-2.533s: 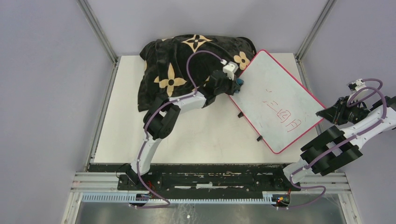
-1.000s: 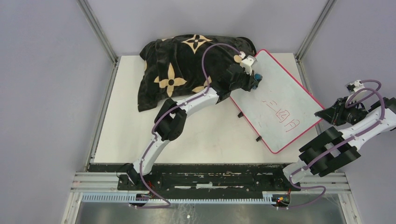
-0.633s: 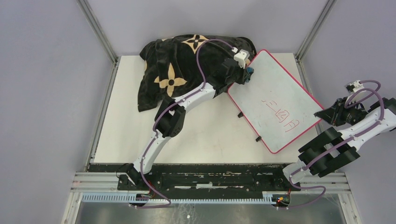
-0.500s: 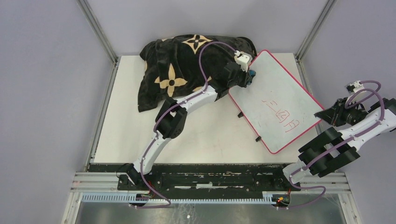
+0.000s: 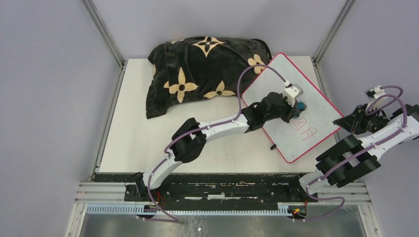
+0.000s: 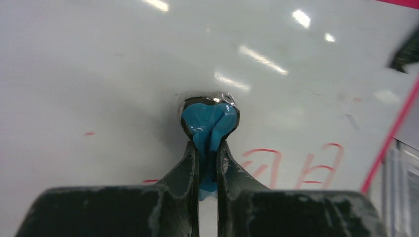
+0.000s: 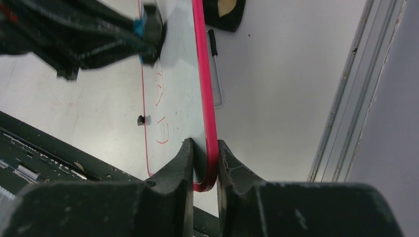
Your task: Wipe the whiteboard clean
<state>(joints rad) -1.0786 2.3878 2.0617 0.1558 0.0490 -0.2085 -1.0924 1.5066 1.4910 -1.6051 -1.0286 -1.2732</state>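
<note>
Right gripper (image 7: 205,144) pinches whiteboard (image 5: 276,81) rim; left gripper's (image 6: 206,146) blue pad (image 6: 210,121) touches it

left tool (image 5: 298,106) with blue pad (image 5: 301,105) on whiteboard (image 5: 276,81) above red marks (image 5: 305,129) | right tool (image 5: 341,120) at its right rim

Left wrist: blue pad (image 6: 210,121) partly hidden btwn fingers (image 6: 185,168); red marks (image 6: 316,165) run behind them, too cropped to read. Right wrist: left gripper (image 7: 148,27) blurred, cut off top-left; whiteboard (image 7: 175,98) corner tucked btwn right gripper (image 7: 205,145) jaws. Top: right arm (image 5: 390,132) cropped at frame's right edge.
</note>
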